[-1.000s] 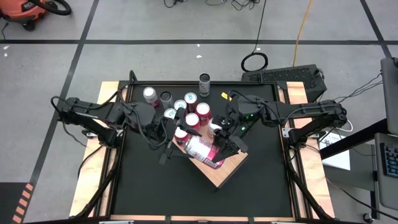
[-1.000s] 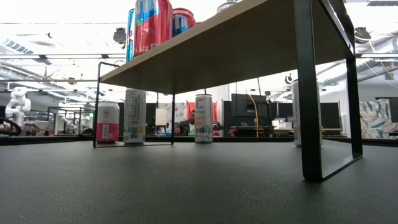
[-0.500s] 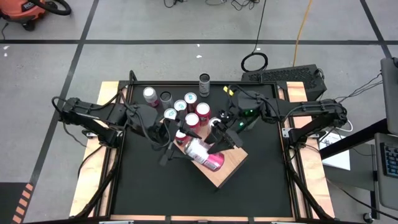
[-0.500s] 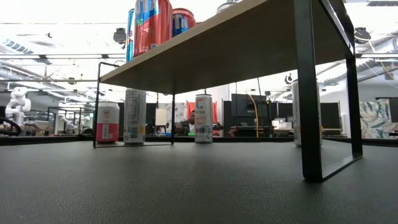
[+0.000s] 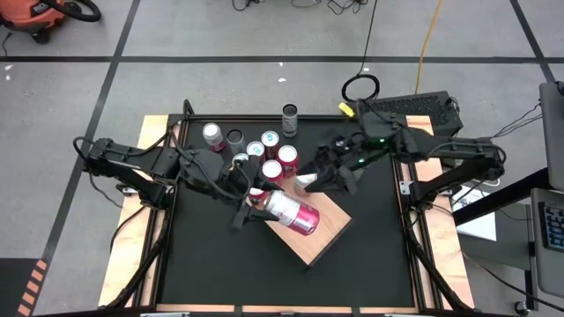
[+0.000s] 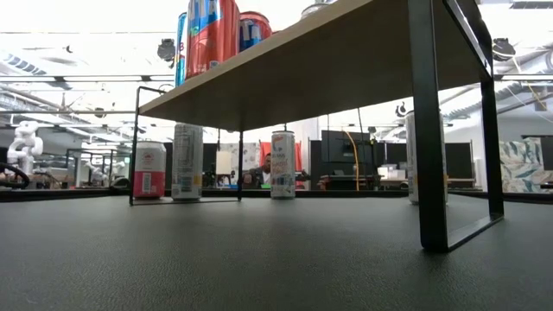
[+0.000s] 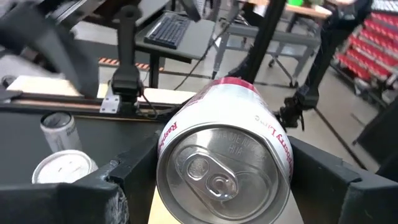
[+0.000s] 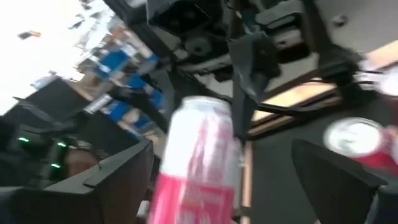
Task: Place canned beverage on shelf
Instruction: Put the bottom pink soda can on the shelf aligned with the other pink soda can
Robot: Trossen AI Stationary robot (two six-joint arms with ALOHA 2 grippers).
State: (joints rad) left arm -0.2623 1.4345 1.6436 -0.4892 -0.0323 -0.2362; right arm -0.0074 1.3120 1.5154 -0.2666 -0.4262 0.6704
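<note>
Left tool [image 5: 248, 204] sat near the centre of the tabletop [image 5: 211, 264], its fingers clamped on either side of a pink-and-white can [image 5: 293, 213]. In the left wrist view the can [image 7: 224, 168] filled the gap between both dark fingers [image 7: 118, 186], pull-tab end toward the camera

The can lay on its side, body stretched over the shelf [image 5: 319, 239] toward 4 o'clock from the tool. Could not tell whether it touched the wood

Shelf stood turned at an angle, at about 5 o'clock from the tabletop centre. In the low view its pale underside [image 6: 328, 69] ran across the top of the picture on black metal legs [image 6: 428, 130], with red-and-blue cans [image 6: 212, 34] standing on top

Right tool [image 5: 322, 181] hung at about 1 o'clock from the can, jaws spread wide, holding nothing. In its own wrist view the can [image 8: 199, 162] showed between the parted fingers [image 8: 118, 180], apart from them

A cluster of upright cans [image 5: 264, 151] stood at 12 o'clock from the left tool. One dark can [image 5: 290, 119] stood alone at the far edge
</note>
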